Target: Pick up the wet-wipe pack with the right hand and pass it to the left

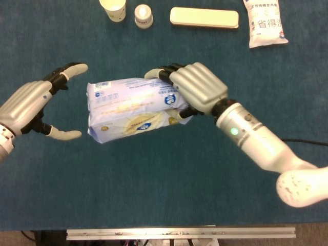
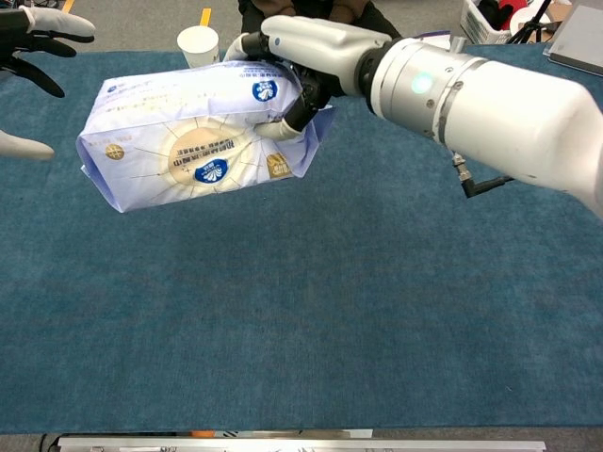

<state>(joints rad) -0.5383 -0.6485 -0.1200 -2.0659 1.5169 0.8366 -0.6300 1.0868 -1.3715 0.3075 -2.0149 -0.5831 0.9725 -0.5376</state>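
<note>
The wet-wipe pack (image 1: pixel 128 107) (image 2: pixel 188 141) is a pale blue and white soft pack with a gold sunburst label, held above the blue table. My right hand (image 1: pixel 192 89) (image 2: pixel 301 61) grips its right end, fingers over the top and thumb on the labelled front. My left hand (image 1: pixel 38 102) (image 2: pixel 28 56) hovers just left of the pack with its fingers spread wide and nothing in them; a small gap separates it from the pack's left end.
Along the table's far edge stand a paper cup (image 1: pixel 113 9) (image 2: pixel 199 54), a small white jar (image 1: pixel 143 15), a long cream case (image 1: pixel 204 17) and a white underwear packet (image 1: pixel 265 23). A seated person (image 2: pixel 316 21) is behind the table. A metal rail (image 1: pixel 179 233) runs along the near edge.
</note>
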